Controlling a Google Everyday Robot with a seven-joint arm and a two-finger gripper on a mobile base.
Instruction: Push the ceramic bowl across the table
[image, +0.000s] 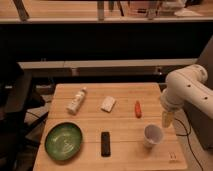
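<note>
The ceramic bowl is wide, shallow and glossy green with pale swirl marks. It sits upright at the front left corner of the light-wood table. My white arm comes in from the right. Its gripper hangs over the table's right edge, pointing down, just right of and behind a small white cup. The gripper is far from the bowl, with most of the table's width between them, and nothing shows in its grasp.
A white bottle lies on its side at the back left. A white packet and a small orange-red item lie mid-table. A black rectangular object lies right of the bowl. Dark shelving stands behind.
</note>
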